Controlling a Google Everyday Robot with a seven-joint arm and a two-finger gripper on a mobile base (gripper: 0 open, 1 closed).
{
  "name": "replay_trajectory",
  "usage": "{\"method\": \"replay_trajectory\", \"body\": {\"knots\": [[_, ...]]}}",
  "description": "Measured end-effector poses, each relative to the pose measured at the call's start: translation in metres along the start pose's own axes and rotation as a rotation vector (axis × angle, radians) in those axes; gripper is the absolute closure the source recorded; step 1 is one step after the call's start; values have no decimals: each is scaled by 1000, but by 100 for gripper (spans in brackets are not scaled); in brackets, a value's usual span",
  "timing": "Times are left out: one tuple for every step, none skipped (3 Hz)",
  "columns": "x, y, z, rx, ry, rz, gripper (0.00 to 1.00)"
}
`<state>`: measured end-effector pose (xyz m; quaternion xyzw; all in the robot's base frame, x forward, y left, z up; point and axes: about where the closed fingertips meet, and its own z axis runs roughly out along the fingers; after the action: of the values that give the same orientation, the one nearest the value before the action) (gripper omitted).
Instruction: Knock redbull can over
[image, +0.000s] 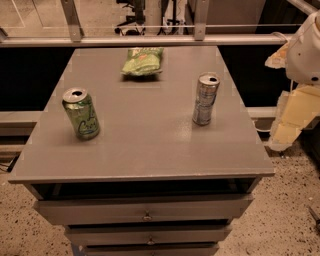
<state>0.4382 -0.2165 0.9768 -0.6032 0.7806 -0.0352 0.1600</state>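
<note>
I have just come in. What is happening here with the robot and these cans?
Nothing is being handled at this moment. The robot's gripper hangs beyond the right edge of the table and touches nothing. The slim silver and blue can, the one to knock over, stands upright on the right part of the table. A green can stands on the left, and a green snack bag lies at the back.
</note>
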Motion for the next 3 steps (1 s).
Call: {"method": "replay_trajectory", "body": {"knots": [[0, 0, 0, 0, 0, 0, 0], [6, -8, 6, -4, -43, 8, 0], [15, -28, 28, -8, -124, 33, 0]]}}
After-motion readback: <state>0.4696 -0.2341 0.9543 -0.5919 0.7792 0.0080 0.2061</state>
